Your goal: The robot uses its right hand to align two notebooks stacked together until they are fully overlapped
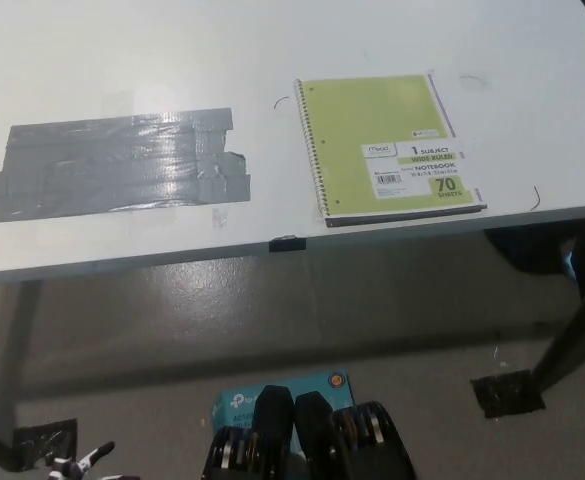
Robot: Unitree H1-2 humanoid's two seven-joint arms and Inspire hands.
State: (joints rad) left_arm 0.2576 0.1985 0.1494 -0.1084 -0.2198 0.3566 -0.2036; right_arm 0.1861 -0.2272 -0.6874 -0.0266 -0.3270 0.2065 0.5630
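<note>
A green spiral notebook (pixel 392 148) lies flat on the white table (pixel 172 60), close to its front edge at the right. Beneath it a second notebook (pixel 450 112) shows only as a thin purple strip along the right side and a dark line along the bottom edge; the two lie almost exactly one over the other. My black right hand is nowhere in the picture. Only the tips of my white left hand (pixel 75 465) peek in at the bottom left, far below the table.
A large patch of grey tape (pixel 112 165) covers the table's left part. A small black tab (pixel 287 243) sits on the front edge. On the floor are a teal box (pixel 277 392) and a black table leg (pixel 572 340).
</note>
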